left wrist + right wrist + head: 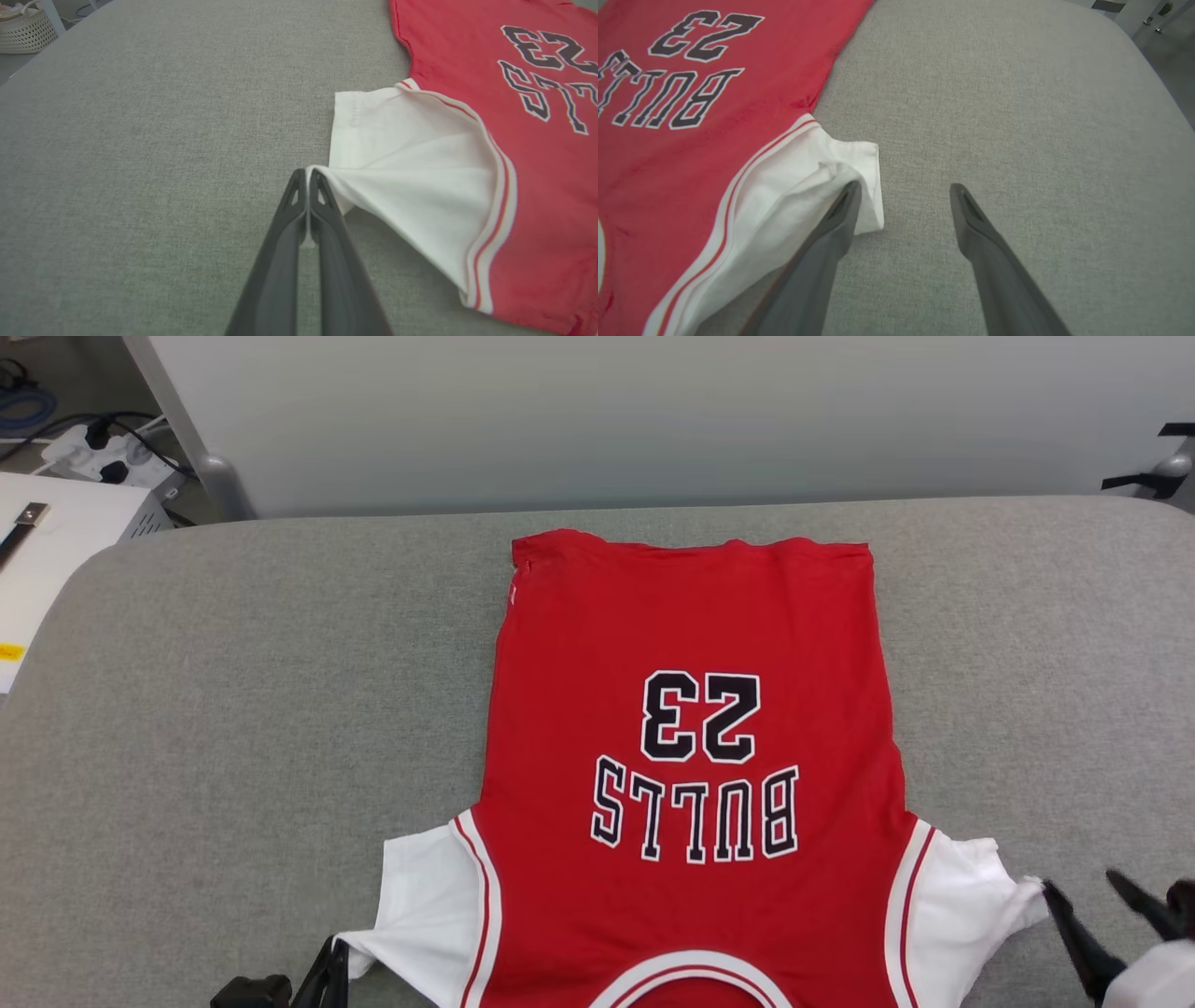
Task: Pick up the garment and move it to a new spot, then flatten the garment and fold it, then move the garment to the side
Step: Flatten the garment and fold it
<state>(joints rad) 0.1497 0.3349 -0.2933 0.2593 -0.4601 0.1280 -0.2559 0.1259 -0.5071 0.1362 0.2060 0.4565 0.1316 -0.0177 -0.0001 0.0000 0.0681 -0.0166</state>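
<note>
Red garment [691, 644] flat on grey fabric table [233, 709], collar at near edge, left gripper [307, 175] clamped on its white sleeve [397, 154] corner, right gripper [905, 186] spread wide, empty.

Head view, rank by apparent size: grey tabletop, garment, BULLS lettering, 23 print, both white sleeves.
1. grey tabletop
2. garment
3. BULLS lettering
4. 23 print
Not ranked: left-side sleeve and right-side sleeve look alike, about BULLS-sized, both cut off at the bottom edge.
</note>
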